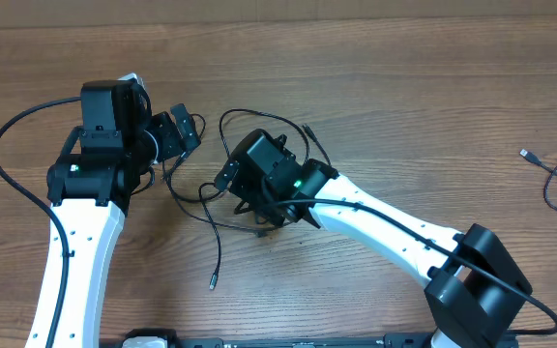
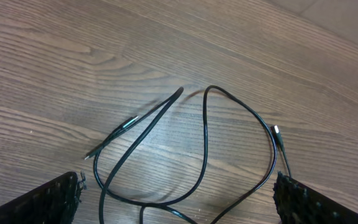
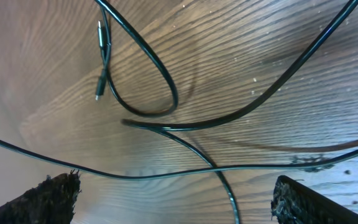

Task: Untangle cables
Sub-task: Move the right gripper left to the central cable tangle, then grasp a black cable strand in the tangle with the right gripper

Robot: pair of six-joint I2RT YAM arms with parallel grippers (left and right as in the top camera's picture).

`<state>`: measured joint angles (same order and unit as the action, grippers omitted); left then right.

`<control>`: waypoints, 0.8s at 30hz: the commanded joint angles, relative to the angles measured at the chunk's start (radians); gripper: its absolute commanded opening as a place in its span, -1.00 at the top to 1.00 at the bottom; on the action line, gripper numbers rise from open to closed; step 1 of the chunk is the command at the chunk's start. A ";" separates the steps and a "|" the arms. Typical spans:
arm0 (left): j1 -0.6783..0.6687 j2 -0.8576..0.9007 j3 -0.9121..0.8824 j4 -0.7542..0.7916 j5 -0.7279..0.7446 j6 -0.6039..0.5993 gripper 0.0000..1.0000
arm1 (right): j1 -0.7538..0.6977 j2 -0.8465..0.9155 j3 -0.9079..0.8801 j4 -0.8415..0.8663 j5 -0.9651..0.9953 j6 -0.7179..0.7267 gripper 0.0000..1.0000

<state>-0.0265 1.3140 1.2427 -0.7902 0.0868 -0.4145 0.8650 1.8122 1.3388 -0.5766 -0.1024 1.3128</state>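
Cables (image 2: 204,137) in loose loops beneath spread left tool (image 2: 176,204) and spread right tool (image 3: 179,202), ungripped

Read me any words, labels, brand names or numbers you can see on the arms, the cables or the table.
No readable text anywhere.
The cables, the left arm, the right arm and the wooden table show no lettering, logos or numbers.
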 commanded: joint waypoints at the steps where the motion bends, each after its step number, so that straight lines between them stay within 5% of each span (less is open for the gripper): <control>1: 0.000 0.006 0.021 0.001 0.010 0.019 -0.99 | 0.029 -0.001 0.003 0.023 0.084 0.079 -1.00; 24: 0.000 0.006 0.021 0.001 0.010 0.019 -0.99 | 0.072 0.196 0.003 0.237 0.196 0.078 -0.94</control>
<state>-0.0265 1.3140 1.2427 -0.7895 0.0868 -0.4145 0.9321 1.9675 1.3388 -0.3580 0.0582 1.3872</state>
